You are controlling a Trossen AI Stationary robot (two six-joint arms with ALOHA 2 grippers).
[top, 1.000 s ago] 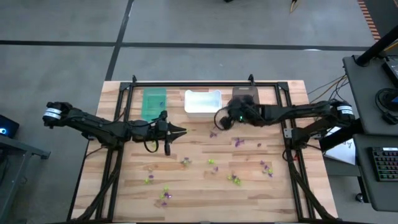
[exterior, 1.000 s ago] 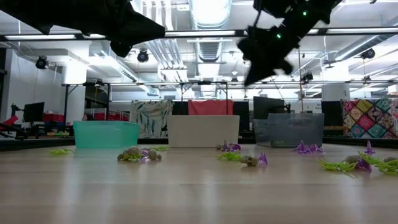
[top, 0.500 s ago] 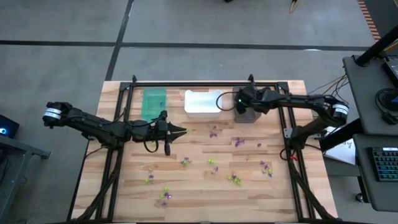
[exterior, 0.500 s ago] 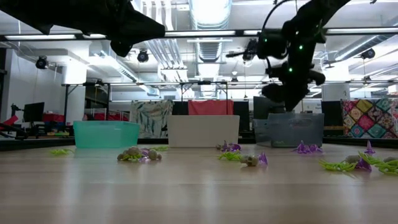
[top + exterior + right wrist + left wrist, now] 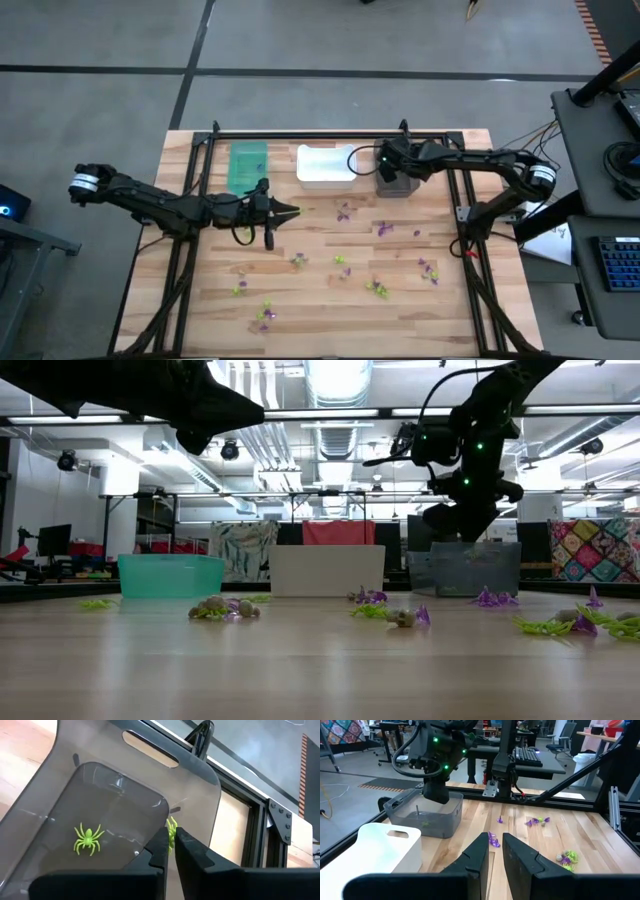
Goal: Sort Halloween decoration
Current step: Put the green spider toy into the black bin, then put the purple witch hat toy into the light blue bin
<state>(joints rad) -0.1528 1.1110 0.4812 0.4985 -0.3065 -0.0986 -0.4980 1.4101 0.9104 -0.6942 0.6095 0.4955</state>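
Observation:
My right gripper (image 5: 388, 166) hangs over the dark translucent bin (image 5: 396, 178) at the table's far edge, shut on a lime-green spider (image 5: 171, 828). A second lime-green spider (image 5: 87, 839) lies on the bin's floor. Purple, lime-green and pale trinkets (image 5: 378, 289) lie scattered over the wooden table, some near its middle (image 5: 345, 211). My left gripper (image 5: 288, 211) hovers above the table's left-middle, open by a narrow gap and holding nothing; a purple trinket (image 5: 493, 840) lies on the table beyond its tips. My right gripper pinches the lime-green spider (image 5: 172, 826) between its two fingertips (image 5: 162, 836), coming from above over the dark bin. The spider is lifted clear above the bin's inside, with its legs sticking out past the fingertips.
The teal bin (image 5: 248, 166), the white bin (image 5: 325, 164) and the dark bin stand in a row along the far edge. A black metal frame (image 5: 300, 133) rims the table. More trinkets lie toward the near edge (image 5: 265, 318) and the right (image 5: 429, 270).
My right gripper has moved from above the table's middle toward the far edge and right, and now stands over the dark bin, lower than half a second ago. My left arm has kept still.

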